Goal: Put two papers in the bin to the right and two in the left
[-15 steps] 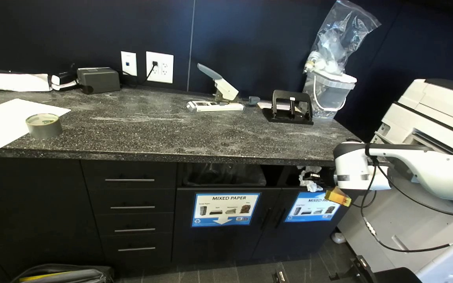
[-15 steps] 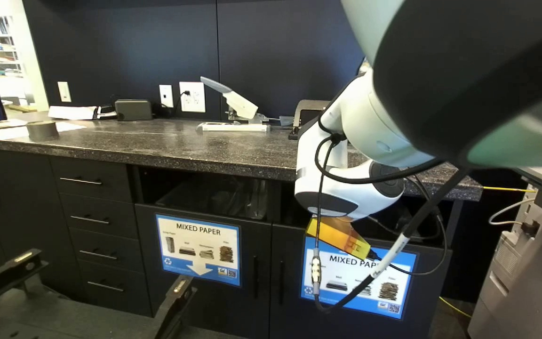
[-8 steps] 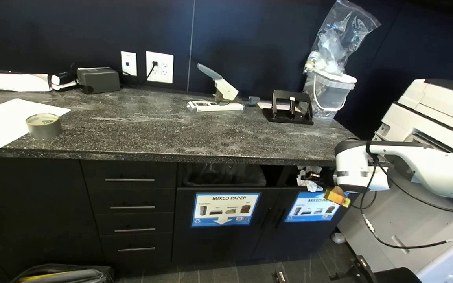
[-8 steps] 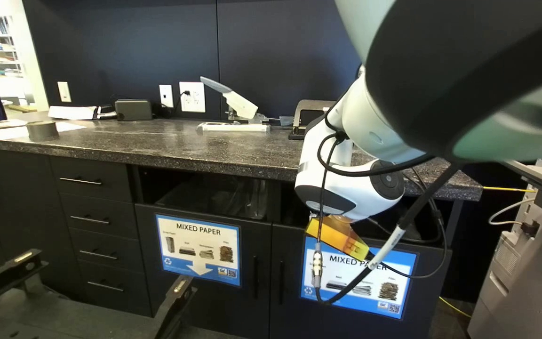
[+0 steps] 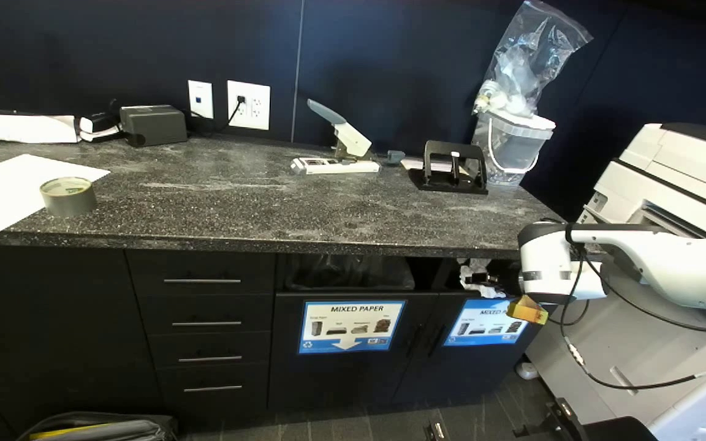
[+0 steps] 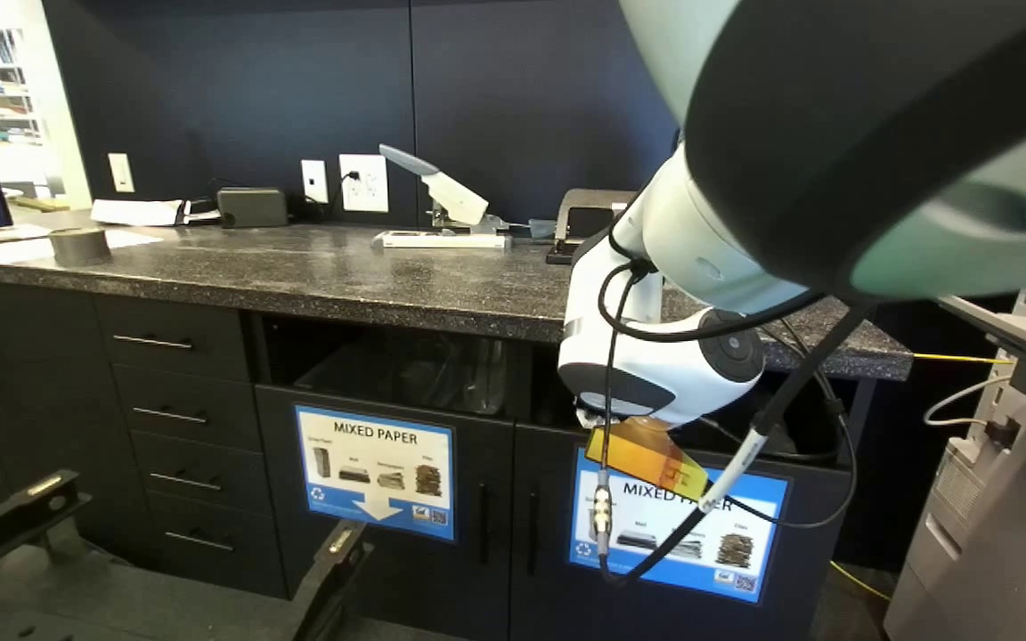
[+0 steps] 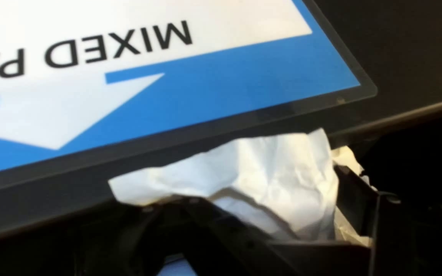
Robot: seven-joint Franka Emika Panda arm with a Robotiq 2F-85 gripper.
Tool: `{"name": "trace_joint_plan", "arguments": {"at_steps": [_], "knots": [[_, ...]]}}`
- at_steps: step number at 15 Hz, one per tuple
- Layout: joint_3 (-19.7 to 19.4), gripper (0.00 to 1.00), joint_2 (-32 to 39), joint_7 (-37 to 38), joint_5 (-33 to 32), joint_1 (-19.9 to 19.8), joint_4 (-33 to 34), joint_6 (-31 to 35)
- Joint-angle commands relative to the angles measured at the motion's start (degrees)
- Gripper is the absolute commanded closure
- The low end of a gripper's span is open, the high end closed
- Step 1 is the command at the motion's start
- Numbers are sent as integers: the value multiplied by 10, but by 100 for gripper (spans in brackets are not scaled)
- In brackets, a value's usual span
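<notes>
Paper shifted, wrist view clear, behind arm in an exterior view

The pincer sits amid crumpled white paper.

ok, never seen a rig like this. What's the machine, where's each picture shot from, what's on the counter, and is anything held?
The white machine is a robot arm, ending in a dark gripper, its hand. Two pictures come from cameras standing outside it; the close-up is the wrist camera's, which sees a sign upside down. In an exterior view the counter carries, among other things, a white sheet, a roll of tape, a stapler, a hole punch and a clear tub. Below it, a crumpled paper sits at the gripper's fingers, at the opening of the right-hand bin. Whether it is gripped at this instant, I can't tell.
</notes>
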Motion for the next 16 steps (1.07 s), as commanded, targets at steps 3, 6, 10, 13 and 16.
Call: {"name": "trace_joint_plan", "arguments": {"at_steps": [3, 6, 10, 13, 16], "knots": [[-34, 0, -12, 48, -131, 46, 17, 7], [-52, 0, -28, 75, -214, 47, -1, 15], [-49, 0, -28, 103, -307, 39, -23, 59], [-43, 0, -22, 126, -378, 44, -36, 121], [-67, 0, -36, 181, -408, 72, -41, 162]]}}
